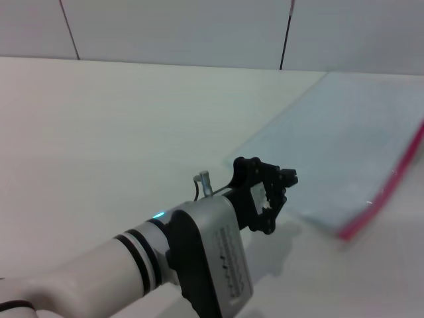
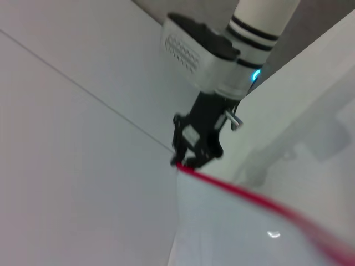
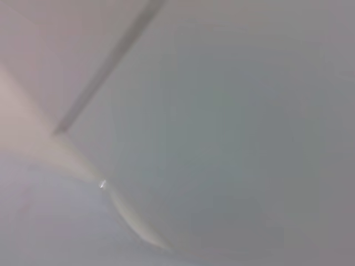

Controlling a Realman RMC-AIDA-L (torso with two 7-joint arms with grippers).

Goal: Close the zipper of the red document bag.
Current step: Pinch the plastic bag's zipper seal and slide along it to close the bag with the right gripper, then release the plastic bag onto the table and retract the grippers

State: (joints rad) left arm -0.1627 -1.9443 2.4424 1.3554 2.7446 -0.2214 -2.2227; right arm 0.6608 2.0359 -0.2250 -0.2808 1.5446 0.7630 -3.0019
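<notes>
The red document bag (image 1: 331,146) is held up off the table at the right, pale blue-grey and translucent. Its zipper (image 1: 391,185) is a thin red strip along the bag's right-hand long edge, ending at the near corner. My left gripper (image 1: 279,202) hovers over the bag's near short edge, left of the zipper's near end, nearly shut. The left wrist view shows my black right gripper (image 2: 194,159) on its white arm, its tips in line with the end of the zipper (image 2: 249,197). The right wrist view shows the bag's pale surface (image 3: 233,138), a dark wall seam and a strip of table. My right gripper is out of the head view.
The white table (image 1: 119,132) stretches to the left of and beyond the bag. A pale tiled wall (image 1: 179,30) with dark seams rises behind the table's far edge.
</notes>
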